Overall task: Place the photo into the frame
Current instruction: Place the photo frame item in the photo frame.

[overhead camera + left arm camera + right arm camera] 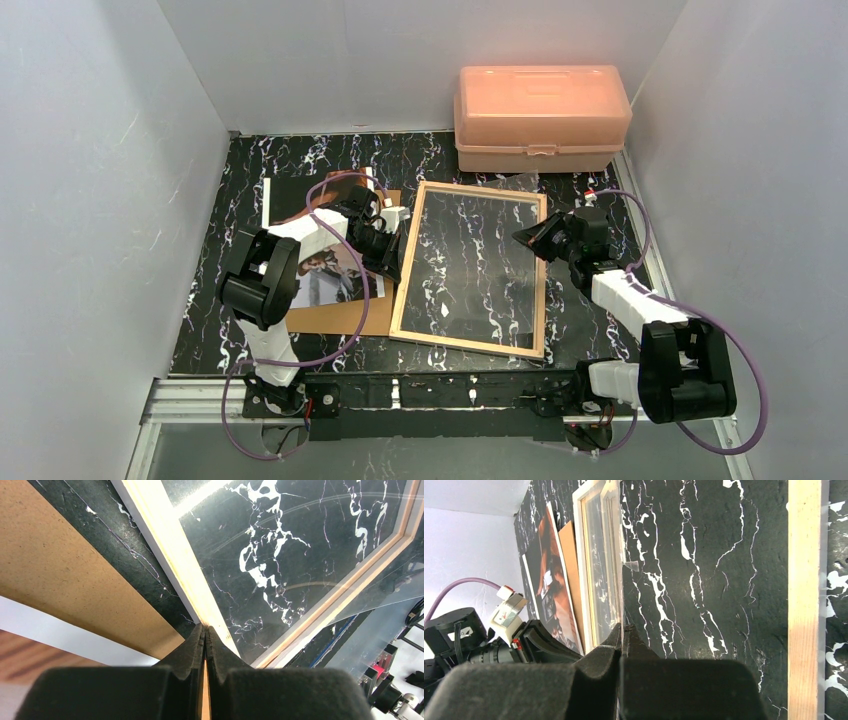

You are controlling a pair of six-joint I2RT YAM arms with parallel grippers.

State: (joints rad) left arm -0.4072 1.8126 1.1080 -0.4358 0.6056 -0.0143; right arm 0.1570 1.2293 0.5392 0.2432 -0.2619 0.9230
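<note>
**Hazards.** Both grippers are working at the frame (465, 346) with jaws pressed together, the left gripping nothing and the right holding the clear pane by its edge. Any move of the left gripper from here is therefore likely to be a push or a pry, not a lift.

- The frame is lying back-up in the middle of the counter (440, 155), with the clear pane (470, 265) held at a tilt over its opening by the right gripper.
- The pane's far right corner appears to be sticking out past the rail, so the pane is probably not sitting in its recess.
- A sideways nudge is liable to send the frame sliding across the smooth counter, or to skew the pane further. A skewed pane could later stop the photo from lying flat in the frame.
- The photo (335, 278) is lying on the brown board (340, 318) at the counter's left side, just beside the frame's left rail and partly under the left arm. A careless sweep of that arm risks dragging or creasing it.

**Pose.**

- The left arm is reaching forward, folded at the elbow. The left gripper (205, 632) is pointing down at the frame's left rail; contact cannot be confirmed.
- The right arm is reaching in from the near right corner. The right gripper (623, 630) is held well above the counter, with its tip just inside the frame's right rail, aiming across the pane toward the left arm.
</note>
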